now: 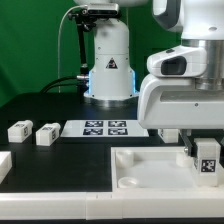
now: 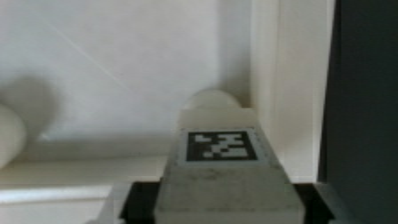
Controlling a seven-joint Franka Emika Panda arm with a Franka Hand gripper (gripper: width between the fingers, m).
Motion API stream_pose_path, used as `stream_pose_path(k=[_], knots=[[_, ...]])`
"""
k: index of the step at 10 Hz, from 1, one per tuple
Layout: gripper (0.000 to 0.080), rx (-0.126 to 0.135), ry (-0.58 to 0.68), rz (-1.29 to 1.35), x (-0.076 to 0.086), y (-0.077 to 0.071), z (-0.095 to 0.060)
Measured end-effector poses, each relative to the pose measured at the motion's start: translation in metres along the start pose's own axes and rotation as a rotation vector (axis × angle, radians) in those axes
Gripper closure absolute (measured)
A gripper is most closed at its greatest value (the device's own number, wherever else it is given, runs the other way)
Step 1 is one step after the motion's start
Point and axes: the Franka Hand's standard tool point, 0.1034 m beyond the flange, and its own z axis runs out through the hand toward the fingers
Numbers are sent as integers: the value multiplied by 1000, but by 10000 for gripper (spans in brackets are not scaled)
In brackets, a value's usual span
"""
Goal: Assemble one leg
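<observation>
The leg, a chunky white block bearing a black-and-white fiducial marker, was pinched in the gripper just above the white panel's corner. The panel lay on a black counter before a green backdrop.

No readable text, only a warning triangle (symbol unclear) on robot base

Gripper jaws hidden behind leg — panel cropped (exterior view's right).

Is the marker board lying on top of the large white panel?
No. The marker board lies flat on the black table, behind and apart from the large white panel.
</observation>
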Motion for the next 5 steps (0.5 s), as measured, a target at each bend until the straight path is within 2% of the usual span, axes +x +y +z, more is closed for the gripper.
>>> stream_pose_path(k=[2, 3, 5], knots=[[508, 2, -1, 197, 0, 0, 0], [508, 3, -3, 416, 0, -1, 0], [508, 3, -1, 595, 0, -1, 0]])
